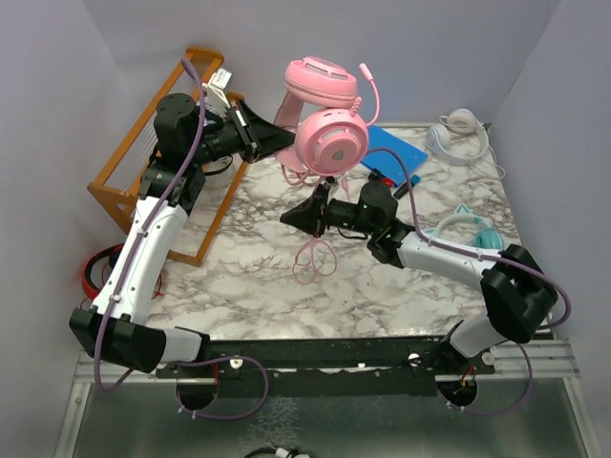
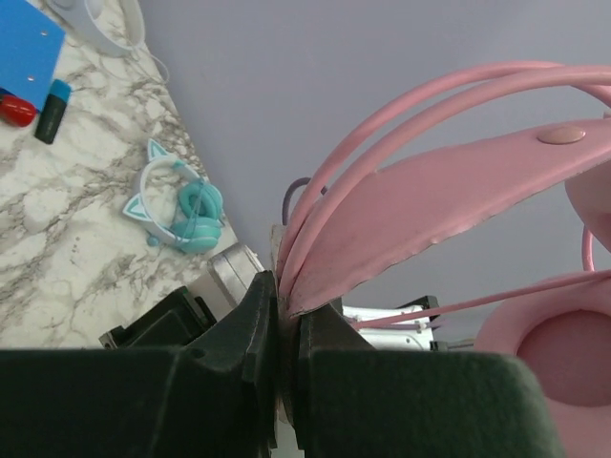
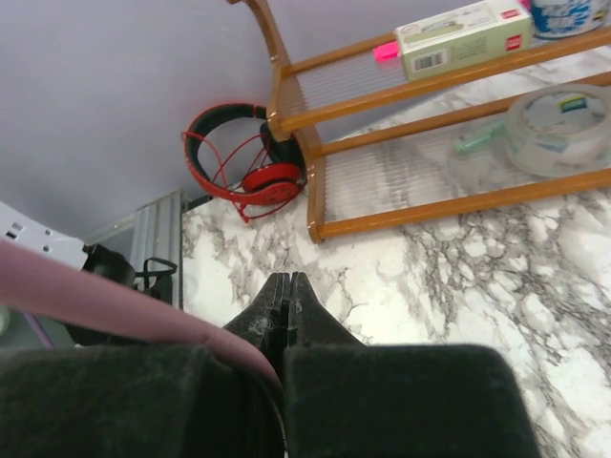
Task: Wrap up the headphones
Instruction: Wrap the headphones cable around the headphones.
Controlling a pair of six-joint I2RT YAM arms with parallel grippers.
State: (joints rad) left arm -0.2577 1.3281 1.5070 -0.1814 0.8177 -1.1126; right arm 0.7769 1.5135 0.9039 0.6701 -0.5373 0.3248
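Observation:
The pink headphones [image 1: 329,119] hang in the air above the back of the marble table. My left gripper [image 1: 284,141] is shut on their headband, which shows large in the left wrist view [image 2: 430,200] and is pinched between the black fingers [image 2: 243,324]. The pink cable [image 1: 315,256] hangs down from the earcups in loops to the table. My right gripper [image 1: 291,218] is shut just above those loops, and the cable [image 3: 115,305] runs in between its jaws. The white headphones [image 1: 458,134] lie at the back right and the teal cat-ear headphones [image 1: 473,229] at the right.
A wooden rack [image 1: 162,143] stands on the left, holding a box [image 3: 463,36] and a tape roll [image 3: 558,129]. The red-and-black headphones [image 1: 95,272] lie at the table's left edge. A blue notebook [image 1: 391,148] with markers lies behind the right arm.

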